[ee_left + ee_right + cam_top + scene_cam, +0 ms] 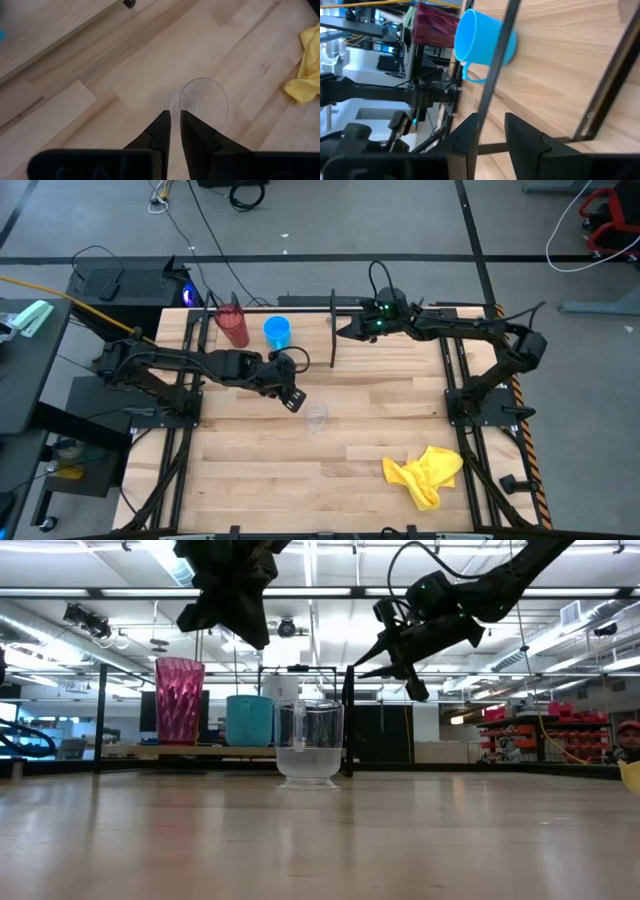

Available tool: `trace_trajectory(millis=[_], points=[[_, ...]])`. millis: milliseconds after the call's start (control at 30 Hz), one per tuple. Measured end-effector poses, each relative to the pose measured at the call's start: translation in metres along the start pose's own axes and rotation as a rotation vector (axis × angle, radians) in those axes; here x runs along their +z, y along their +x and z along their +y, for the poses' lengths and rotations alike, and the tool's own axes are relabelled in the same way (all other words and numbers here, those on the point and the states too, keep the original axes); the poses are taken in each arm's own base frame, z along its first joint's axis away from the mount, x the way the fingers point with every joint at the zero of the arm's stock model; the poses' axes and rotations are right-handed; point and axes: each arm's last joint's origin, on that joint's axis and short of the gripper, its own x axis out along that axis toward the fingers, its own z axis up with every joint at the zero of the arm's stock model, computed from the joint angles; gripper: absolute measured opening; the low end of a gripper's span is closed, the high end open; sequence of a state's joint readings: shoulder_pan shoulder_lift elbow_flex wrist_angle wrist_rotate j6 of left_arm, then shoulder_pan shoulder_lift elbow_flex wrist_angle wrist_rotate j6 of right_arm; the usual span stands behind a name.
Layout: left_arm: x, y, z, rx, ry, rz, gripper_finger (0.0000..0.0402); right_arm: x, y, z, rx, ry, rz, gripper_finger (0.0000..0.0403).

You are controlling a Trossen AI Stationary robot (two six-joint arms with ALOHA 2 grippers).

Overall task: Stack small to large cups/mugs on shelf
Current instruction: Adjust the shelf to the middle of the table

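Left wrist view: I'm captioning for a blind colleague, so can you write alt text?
The left gripper, its fingers nearly together, hangs over a small clear cup standing alone on the wooden table, not holding it. A yellow cloth lies at the edge.

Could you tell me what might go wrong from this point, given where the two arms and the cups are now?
1. The left end effector hangs just over the small clear cup with its fingers nearly together; descending like that could tip the light cup rather than straddle its wall.
2. The right end effector sits close to the shelf post, so moving toward the blue cup could snag the wire frame.
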State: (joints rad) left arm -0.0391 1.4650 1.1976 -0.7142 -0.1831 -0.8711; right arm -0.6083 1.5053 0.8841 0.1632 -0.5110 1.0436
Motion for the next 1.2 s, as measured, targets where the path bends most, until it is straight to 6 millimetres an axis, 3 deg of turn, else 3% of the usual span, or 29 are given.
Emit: trace_trajectory(millis=[667,1033,1200], points=[[0.000,0.000,0.001,0.015,0.005,-0.002,0.0044,0.022,0.027,0.003,0.013,0.001,-0.007,0.0098],[0.000,0.000,0.001,0.021,0.003,-0.009,0.0040,0.027,0.025,-0.001,-0.016,0.032,-0.027,0.0025],[0.000,0.000,0.001,0.022,0.005,-0.012,0.0034,0.029,0.024,-0.002,-0.020,0.036,-0.034,0.0016]])
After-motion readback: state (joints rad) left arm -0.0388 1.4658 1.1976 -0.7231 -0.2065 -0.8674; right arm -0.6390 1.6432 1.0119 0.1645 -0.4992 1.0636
